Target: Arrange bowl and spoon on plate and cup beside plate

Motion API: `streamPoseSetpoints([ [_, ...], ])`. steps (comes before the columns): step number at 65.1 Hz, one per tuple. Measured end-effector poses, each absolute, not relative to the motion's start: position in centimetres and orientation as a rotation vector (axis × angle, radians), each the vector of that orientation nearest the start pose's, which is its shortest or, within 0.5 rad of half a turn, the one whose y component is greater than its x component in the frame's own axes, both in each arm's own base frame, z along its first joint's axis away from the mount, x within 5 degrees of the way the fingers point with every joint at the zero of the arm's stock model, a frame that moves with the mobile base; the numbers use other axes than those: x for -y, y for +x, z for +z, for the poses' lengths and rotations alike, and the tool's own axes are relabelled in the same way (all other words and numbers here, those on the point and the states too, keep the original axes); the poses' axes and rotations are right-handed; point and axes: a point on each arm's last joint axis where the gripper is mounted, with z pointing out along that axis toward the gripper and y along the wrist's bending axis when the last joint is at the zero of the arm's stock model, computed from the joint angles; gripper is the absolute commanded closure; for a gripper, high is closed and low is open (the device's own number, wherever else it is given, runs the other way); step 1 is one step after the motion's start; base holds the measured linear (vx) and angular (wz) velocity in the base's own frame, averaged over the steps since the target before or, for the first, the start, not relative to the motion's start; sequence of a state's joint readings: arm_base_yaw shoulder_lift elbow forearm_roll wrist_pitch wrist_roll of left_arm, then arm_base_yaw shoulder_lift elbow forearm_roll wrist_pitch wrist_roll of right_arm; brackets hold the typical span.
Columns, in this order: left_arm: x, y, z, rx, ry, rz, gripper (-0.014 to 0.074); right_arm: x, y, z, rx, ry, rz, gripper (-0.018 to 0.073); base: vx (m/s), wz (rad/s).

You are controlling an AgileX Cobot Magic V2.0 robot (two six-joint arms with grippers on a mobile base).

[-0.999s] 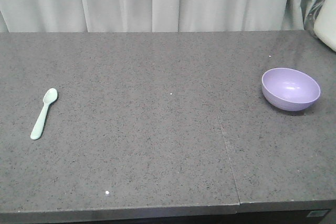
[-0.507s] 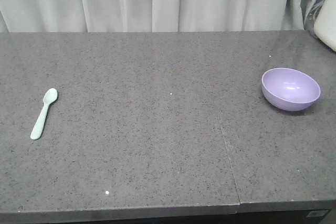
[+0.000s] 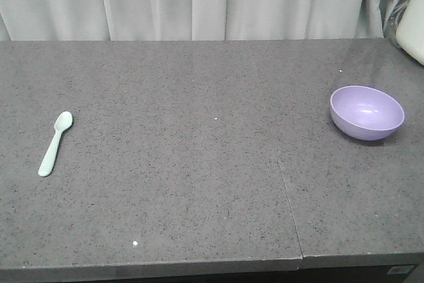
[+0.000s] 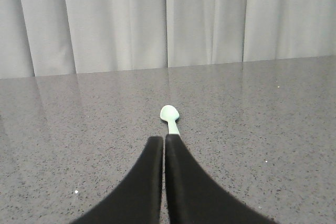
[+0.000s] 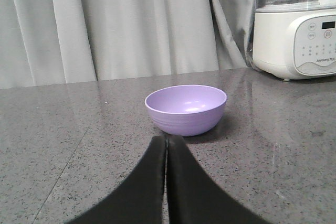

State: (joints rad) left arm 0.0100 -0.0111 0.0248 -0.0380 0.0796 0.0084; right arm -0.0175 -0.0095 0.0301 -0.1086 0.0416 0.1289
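On the dark grey speckled stone table, a short pale mint-green plastic spoon lies flat near the left side. Its rounded scoop end points toward the back and its handle angles toward the near edge. Well apart from it, near the right side, a small round glossy lavender-purple bowl sits upright, its smooth inside catching the light. A thin seam runs across the table surface between the two, closer to the bowl. Pale grey pleated curtains hang behind the far edge, and a white kitchen appliance with a clear jug stands on the table at the far right corner. From the left wrist view, the left end effector has its two black fingers pressed together with nothing between them. The spoon lies straight ahead, the end of its handle hidden behind the tips. From the right wrist view, the right end effector is likewise closed on nothing, and the bowl sits just beyond its tips, not touching them.
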Motion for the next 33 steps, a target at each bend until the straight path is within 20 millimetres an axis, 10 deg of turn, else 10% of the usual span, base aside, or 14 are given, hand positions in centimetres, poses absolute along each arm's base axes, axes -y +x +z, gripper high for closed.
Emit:
streamPoseSetpoints([
  [33, -0.03, 5.66, 19.82, -1.577, -0.029, -0.018, 0.0602, 0.14, 5.69, 19.97, -1.545, 0.033, -0.001, 0.0561, 0.0, 0.0],
])
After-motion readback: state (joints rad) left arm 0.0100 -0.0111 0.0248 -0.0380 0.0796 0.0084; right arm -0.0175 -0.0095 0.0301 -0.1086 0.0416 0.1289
